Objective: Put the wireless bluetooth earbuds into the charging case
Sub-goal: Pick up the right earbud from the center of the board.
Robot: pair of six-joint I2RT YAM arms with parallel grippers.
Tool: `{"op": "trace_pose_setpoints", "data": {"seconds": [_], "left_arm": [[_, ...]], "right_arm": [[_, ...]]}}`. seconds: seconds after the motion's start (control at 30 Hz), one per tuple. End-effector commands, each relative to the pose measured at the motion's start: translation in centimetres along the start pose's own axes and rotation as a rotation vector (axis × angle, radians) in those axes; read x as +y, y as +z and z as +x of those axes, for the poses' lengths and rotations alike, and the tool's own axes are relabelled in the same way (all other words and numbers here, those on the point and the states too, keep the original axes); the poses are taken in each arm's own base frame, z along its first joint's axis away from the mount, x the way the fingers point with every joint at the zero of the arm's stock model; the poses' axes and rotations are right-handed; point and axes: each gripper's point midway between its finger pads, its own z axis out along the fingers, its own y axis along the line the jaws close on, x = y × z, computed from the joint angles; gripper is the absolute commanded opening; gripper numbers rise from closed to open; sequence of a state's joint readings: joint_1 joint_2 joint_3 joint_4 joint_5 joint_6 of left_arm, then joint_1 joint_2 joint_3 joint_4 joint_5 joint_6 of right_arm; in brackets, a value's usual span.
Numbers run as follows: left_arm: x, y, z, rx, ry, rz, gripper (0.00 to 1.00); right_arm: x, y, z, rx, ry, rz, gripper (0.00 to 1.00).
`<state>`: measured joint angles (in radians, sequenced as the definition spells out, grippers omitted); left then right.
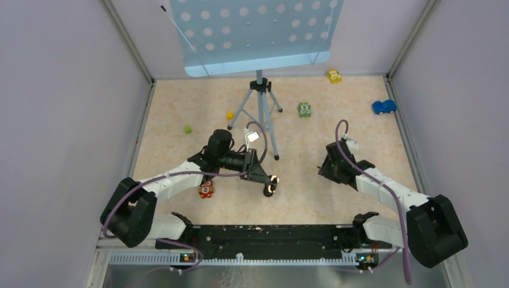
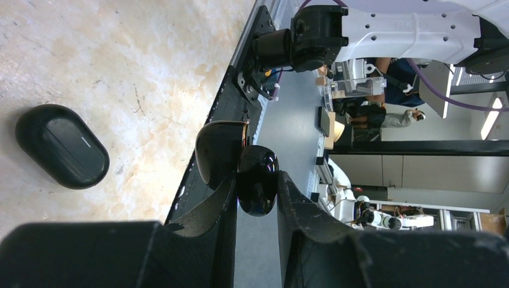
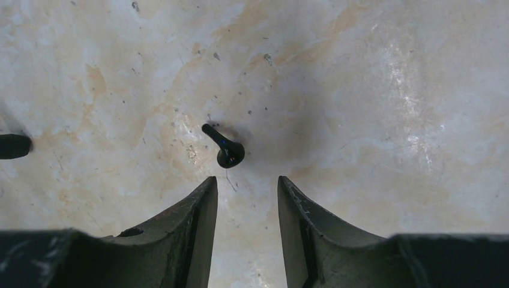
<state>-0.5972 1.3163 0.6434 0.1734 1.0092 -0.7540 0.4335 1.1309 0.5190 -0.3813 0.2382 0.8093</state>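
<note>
Right gripper (image 3: 246,180): open, empty, above the table (image 3: 390,90).
Earbud (image 3: 224,147): lay on the table just ahead of its jaws, stem slanting away-left; right arm nearer.
Left gripper (image 2: 257,176): clamped on the glossy case (image 2: 257,191), apparently open, well apart.

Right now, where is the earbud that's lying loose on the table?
In the right wrist view, the earbud lies on the table just ahead of the right gripper, in front of the gap between its open jaws.
</note>
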Motion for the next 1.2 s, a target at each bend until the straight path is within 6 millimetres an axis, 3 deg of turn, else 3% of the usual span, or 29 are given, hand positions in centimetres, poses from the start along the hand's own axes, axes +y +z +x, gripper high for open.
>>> {"op": "trace_pose_setpoints", "data": {"seconds": [0.0, 0.3, 0.67, 0.8, 0.87, 1.03, 1.17], "left_arm": [[-0.9, 0.0, -0.1, 0.008, 0.074, 0.042, 0.0], [-1.0, 0.0, -0.4, 0.012, 0.088, 0.038, 0.0], [-1.2, -0.2, -0.4, -0.004, 0.101, 0.03, 0.0], [-1.4, -0.3, -0.4, -0.004, 0.102, 0.031, 0.0], [-1.5, -0.3, -0.5, -0.005, 0.105, 0.03, 0.0], [-1.7, -0.4, -0.8, -0.016, 0.119, 0.031, 0.0], [-1.9, -0.4, -1.1, -0.013, 0.134, 0.032, 0.0]], "right_arm": [[1.7, 0.6, -1.5, -0.064, 0.07, -0.064, 0.41], [1.7, 1.8, -1.8, -0.066, 0.034, -0.037, 0.32], [0.8, 2.6, -1.4, -0.062, -0.003, 0.004, 0.3], [0.7, 3.1, -1.0, -0.048, -0.01, 0.007, 0.23], [0.9, 3.3, -0.9, -0.045, -0.025, -0.003, 0.17], [1.5, 3.2, -1.2, -0.043, -0.07, -0.028, 0.13], [3.3, 2.0, -1.0, -0.028, -0.156, -0.161, 0.1]]}}
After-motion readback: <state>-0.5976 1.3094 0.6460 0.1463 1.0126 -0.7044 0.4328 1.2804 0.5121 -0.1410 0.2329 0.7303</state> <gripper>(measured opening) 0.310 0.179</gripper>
